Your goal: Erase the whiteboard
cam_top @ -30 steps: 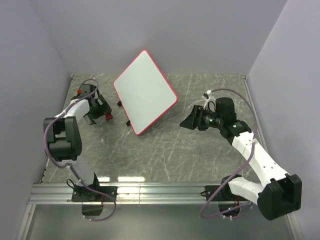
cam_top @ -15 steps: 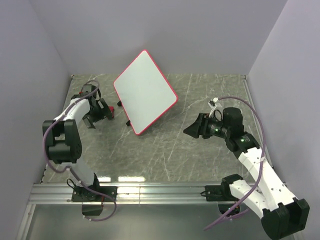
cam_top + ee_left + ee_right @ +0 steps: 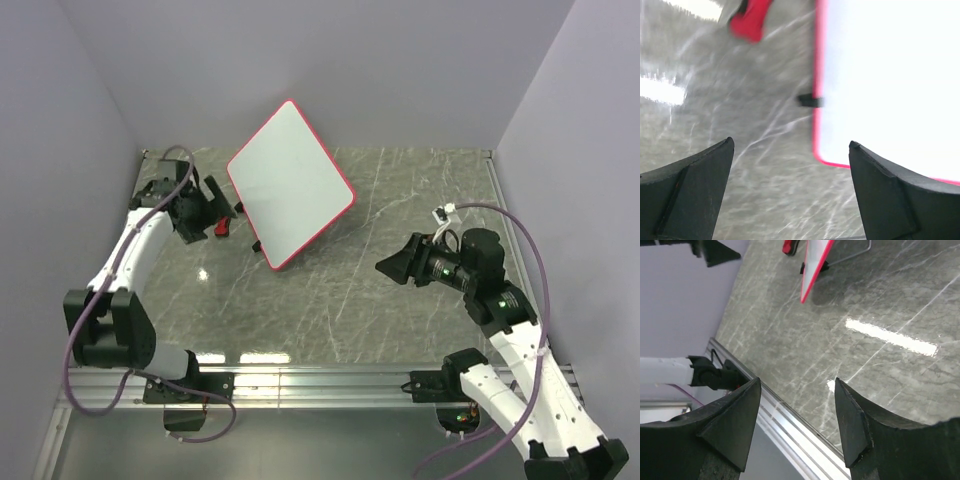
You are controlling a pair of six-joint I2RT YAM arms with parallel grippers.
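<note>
Whiteboard [image 3: 290, 185] — left gripper [image 3: 218, 208] close beside, agape

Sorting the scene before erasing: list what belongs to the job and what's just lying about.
For the job: whiteboard; left gripper, open beside it; right gripper, open, away from it; small red eraser on the table.
Lying about: nothing.

the left arm [image 3: 135, 245] and right arm [image 3: 515, 340] share white link shells and chunky black joint housings. a mauve cable [image 3: 487, 206] loops loosely along each. small green lights [image 3: 437, 264] glow near the right wrist. the fingers [image 3: 690, 195] are matte black wedges.
</note>
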